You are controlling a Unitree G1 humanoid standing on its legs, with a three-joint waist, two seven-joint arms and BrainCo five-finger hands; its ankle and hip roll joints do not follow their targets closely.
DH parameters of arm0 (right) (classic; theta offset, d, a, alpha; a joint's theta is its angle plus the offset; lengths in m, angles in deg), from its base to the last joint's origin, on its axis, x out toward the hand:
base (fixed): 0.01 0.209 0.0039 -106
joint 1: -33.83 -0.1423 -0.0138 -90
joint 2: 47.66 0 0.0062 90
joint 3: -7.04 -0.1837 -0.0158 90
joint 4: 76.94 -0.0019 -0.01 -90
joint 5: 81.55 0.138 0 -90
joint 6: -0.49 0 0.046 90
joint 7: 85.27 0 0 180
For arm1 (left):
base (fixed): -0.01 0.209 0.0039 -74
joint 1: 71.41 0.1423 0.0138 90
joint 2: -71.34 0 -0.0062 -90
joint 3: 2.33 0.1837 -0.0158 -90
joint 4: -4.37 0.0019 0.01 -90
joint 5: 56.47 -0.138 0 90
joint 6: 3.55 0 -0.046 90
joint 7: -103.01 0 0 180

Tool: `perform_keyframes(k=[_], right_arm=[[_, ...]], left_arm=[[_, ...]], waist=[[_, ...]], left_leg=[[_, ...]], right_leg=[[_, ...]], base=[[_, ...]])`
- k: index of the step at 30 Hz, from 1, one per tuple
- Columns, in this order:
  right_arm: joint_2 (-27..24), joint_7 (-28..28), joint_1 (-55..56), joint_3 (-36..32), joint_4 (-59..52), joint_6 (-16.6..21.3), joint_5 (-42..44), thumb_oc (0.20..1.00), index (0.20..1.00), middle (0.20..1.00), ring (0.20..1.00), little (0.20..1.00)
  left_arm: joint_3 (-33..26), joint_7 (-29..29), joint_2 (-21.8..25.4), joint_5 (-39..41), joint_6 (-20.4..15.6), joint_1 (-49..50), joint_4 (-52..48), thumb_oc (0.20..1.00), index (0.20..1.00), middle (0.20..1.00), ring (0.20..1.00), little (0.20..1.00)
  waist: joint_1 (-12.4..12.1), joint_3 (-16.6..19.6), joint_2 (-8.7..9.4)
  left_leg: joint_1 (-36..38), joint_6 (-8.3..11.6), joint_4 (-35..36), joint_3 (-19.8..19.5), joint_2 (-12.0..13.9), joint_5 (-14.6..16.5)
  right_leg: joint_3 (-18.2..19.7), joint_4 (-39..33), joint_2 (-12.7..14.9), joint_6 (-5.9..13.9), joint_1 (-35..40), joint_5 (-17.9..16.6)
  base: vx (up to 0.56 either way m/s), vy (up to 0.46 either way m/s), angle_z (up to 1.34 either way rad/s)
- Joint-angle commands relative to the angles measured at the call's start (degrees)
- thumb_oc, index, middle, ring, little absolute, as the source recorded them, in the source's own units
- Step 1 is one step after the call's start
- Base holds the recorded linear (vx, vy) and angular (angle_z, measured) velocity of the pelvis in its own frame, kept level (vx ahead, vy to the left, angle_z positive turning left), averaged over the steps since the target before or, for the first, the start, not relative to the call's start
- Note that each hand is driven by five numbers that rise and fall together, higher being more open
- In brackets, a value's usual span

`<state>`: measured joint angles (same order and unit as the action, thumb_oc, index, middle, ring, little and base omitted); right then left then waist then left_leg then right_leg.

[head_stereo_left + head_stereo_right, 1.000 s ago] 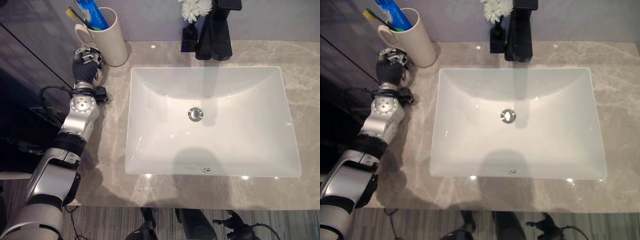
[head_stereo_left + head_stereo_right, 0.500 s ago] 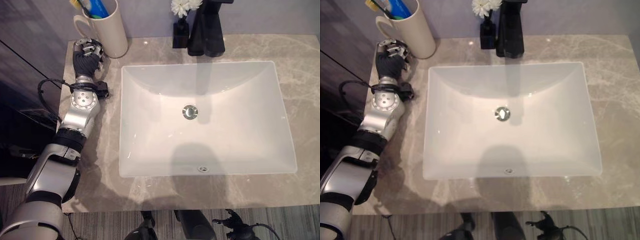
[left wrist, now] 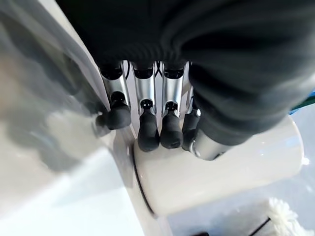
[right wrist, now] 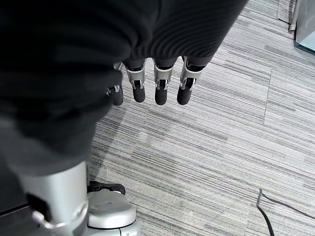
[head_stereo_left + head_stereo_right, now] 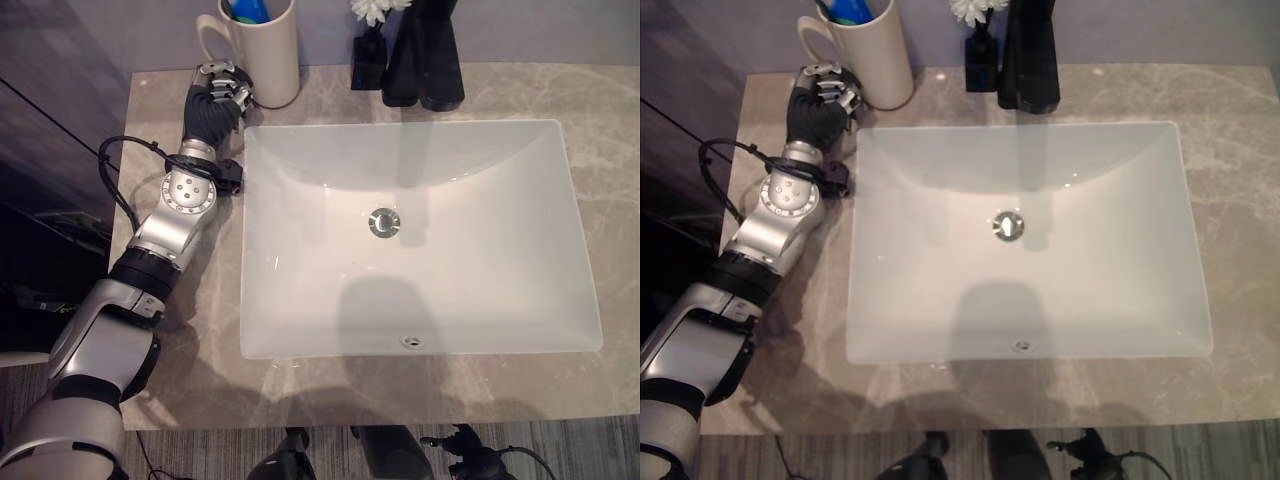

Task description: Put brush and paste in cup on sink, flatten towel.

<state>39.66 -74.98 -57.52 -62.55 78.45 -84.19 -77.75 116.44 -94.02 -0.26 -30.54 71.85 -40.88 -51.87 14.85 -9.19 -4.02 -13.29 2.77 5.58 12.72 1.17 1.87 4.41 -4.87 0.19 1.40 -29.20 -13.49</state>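
Observation:
A cream cup [image 5: 268, 60] stands at the counter's back left corner. The blue paste tube [image 5: 250, 8] and the brush end [image 5: 827, 8] stick out of its top. My left hand [image 5: 212, 105] pushes the cup right along the counter from just left of its base and holds nothing. In the left wrist view its relaxed fingers [image 3: 147, 123] point down, their dark tips close against the cup's [image 3: 221, 177] lower wall. My right hand [image 4: 157, 83] hangs with straight fingers over the grey striped floor.
A white rectangular sink [image 5: 420, 127] fills the middle of the marble counter [image 5: 600, 90]. A black faucet [image 5: 425, 60] and a small black vase with a white flower [image 5: 368, 60] stand behind it. The counter's left edge runs beside my left forearm.
The camera has hardly moved, but my left hand and the cup have moved to the right. My left hand stays beside the cup's base.

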Motion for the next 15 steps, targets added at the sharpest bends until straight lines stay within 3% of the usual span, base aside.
perform_keyframes(k=[1, 7, 15], right_arm=[[-2.53, 1.33, 0.82, 0.7, -0.69, 0.49, 2.49, 1.0, 1.0, 1.0, 1.0, 1.0], [-2.42, 1.7, 0.57, 0.75, -0.42, 0.54, 2.49, 1.0, 1.0, 1.0, 1.0, 1.0], [-2.24, 2.38, 0.59, -0.88, 1.14, 0.52, 2.7, 1.0, 1.0, 1.0, 1.0, 1.0]], left_arm=[[1.43, 0.97, -3.4, -1.25, -1.08, -1.47, 2.79, 0.2, 0.2, 0.2, 0.2, 0.2], [0.99, -0.08, -4.27, -2.22, -0.84, -1.39, 3.82, 0.2, 0.2, 0.2, 0.2, 0.2], [-3.03, -5.29, -4.22, -12.27, 1.3, 5.65, 0.15, 0.2, 0.2, 0.2, 0.2, 0.2]], waist=[[3.07, -1.54, -1.46], [3.13, -1.59, -1.52], [1.22, 0.19, -0.62]], left_leg=[[3.81, 4.25, -0.58, -0.06, 3.18, -1.54], [3.89, 4.16, -0.58, 0.08, 3.25, -1.47], [5.81, 3.74, -0.58, -2.01, 2.92, -1.09]], right_leg=[[0.64, 6.37, 1.57, 4.72, -0.99, 4.87], [0.76, 6.55, 1.3, 4.65, -1.12, 4.96], [-0.44, 6.87, 1.73, 4.45, 1.8, 5.78]], base=[[0.0, 0.0, 0.0], [0.0, 0.0, 0.0], [0.0, 0.0, 0.01]])
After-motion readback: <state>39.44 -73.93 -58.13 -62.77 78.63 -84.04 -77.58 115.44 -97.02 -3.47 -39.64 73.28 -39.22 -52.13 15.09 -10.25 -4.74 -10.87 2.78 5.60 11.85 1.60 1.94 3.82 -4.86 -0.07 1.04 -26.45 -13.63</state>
